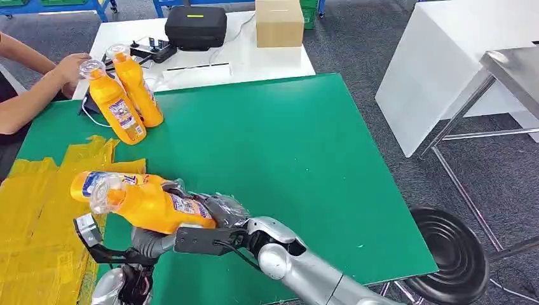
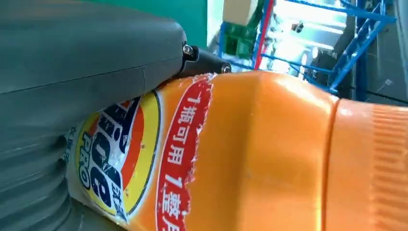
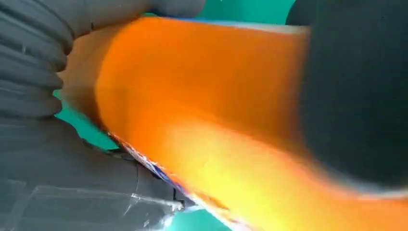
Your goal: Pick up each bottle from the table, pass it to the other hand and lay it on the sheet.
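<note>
A green desk [image 1: 286,146] fills most of the head view, on a grey carpeted floor [image 1: 356,51]. A crumpled yellow sheet [image 1: 38,210] covers the desk's near-left corner. Beyond the far edge stands a white table [image 1: 267,57] carrying a black case [image 1: 196,27] and a cardboard box [image 1: 279,23]; a white cabinet [image 1: 438,63], a steel table [image 1: 515,70] and a black stool [image 1: 454,254] stand off the desk's right edge.

Near the far-left corner two orange bottles [image 1: 130,95] lean together, and a person's hand [image 1: 73,67] rests at their caps.

By the near edge, at the sheet's border, lie or hang two more orange bottles. The right hand [image 1: 219,213] has its fingers wrapped around the base of the front bottle [image 1: 152,206], cap pointing toward the sheet. The left hand [image 2: 72,86] presses against a labelled bottle [image 2: 250,154], though I cannot tell whether its fingers are clenched on it. The rear bottle [image 1: 105,183] lies just behind, partly hidden by the front one.
</note>
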